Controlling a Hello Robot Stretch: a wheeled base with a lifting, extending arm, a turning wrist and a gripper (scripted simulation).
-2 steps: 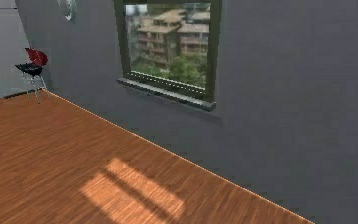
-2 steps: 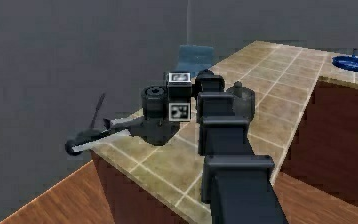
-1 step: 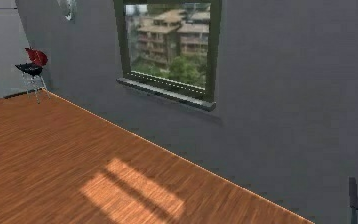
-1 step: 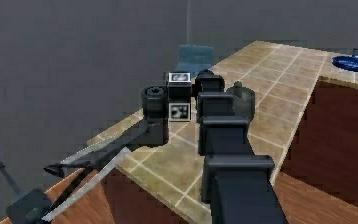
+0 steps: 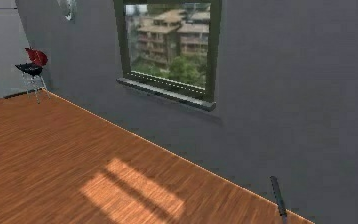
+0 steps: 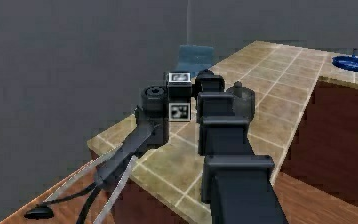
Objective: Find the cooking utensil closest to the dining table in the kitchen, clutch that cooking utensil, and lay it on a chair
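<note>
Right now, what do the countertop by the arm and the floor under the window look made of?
Countertop: likely tan ceramic or stone tile, matt, given the grid of pale grout lines. Floor: reddish-brown wood planks or laminate, low sheen, given the long parallel board seams.

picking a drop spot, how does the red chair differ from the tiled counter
The chair has a red back, dark seat and thin pale legs; the counter is a solid block with a tan tiled top and brown sides. The chair stands on the wooden floor by the grey wall; the counter carries a blue plate. Both offer a flat surface.
</note>
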